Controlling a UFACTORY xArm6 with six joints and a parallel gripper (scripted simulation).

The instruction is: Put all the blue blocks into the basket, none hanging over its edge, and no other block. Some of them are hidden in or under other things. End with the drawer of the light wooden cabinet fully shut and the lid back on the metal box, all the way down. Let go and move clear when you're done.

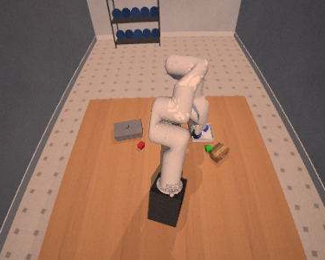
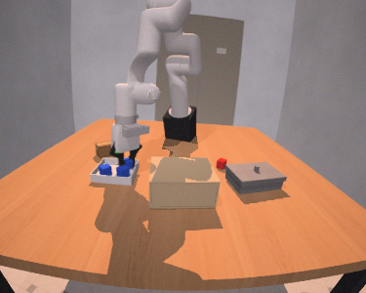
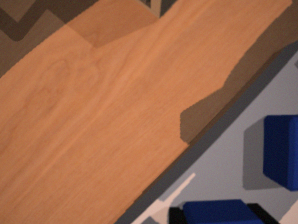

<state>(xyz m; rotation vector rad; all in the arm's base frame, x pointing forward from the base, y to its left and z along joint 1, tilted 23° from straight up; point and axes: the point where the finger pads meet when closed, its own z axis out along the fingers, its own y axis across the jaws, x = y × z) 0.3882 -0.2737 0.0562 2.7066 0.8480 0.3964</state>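
Note:
My gripper (image 1: 198, 134) (image 2: 128, 163) (image 3: 219, 214) is shut on a blue block (image 3: 215, 212), low inside the white basket (image 1: 203, 140) (image 2: 111, 181) (image 3: 220, 125), at its robot side. Two more blue blocks are in the basket: one (image 2: 105, 169) (image 3: 282, 150), and another (image 2: 123, 171) close to the held one. The large pale wooden cabinet (image 2: 183, 195) stands mid-table, mostly hidden by the arm in the top view; I cannot tell how its drawer stands. The metal box (image 1: 127, 138) (image 2: 255, 186) has its lid (image 2: 246, 171) on and looks closed.
A green block (image 1: 208, 148) lies between the basket and a small brown wooden box (image 1: 219, 152) (image 2: 103, 149). A red block (image 1: 140, 146) (image 2: 222, 163) lies near the metal box. The pale cabinet stands close beside the basket.

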